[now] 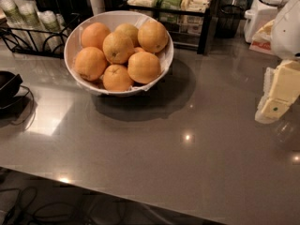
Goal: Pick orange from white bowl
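Note:
The white bowl (115, 18) stands on the grey counter at the back left, lined with white paper and filled with several oranges. A large orange (144, 67) with no stem mark lies at the bowl's front right. Another large orange (153, 35) sits behind it. A smaller orange (117, 47) in the middle shows a dark stem dimple. My gripper (276, 95), pale yellow and white, hangs at the right edge of the view above the counter. It is far to the right of the bowl and holds nothing that I can see.
A black wire rack with cups (28, 22) stands at the back left. A shelf of packets (178, 6) is behind the bowl. A black object with a cable (8, 86) is at the left edge. A white appliance (262, 13) is at the back right. The counter's front edge (117, 184) runs below.

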`<state>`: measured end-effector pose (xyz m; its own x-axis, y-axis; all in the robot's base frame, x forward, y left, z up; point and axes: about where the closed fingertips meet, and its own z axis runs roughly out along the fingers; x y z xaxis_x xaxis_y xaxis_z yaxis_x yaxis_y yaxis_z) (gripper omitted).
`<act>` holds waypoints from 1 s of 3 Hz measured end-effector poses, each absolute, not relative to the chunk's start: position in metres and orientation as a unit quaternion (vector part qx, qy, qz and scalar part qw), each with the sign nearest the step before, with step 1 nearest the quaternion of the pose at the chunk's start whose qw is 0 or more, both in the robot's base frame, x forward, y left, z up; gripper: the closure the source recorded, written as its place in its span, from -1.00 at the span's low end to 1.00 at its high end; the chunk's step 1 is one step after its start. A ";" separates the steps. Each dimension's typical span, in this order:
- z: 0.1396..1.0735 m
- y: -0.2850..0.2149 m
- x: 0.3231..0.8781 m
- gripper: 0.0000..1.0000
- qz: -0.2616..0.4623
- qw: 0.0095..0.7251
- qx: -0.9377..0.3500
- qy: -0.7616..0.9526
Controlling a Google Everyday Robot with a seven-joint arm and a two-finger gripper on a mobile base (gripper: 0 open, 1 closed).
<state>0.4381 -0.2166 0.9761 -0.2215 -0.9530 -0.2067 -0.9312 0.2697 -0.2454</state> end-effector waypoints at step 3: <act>0.966 -0.148 0.455 -1.00 -0.009 0.204 -0.595 0.777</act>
<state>0.4554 -0.1476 0.9656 -0.2077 -0.9291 -0.3061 -0.9214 0.2909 -0.2577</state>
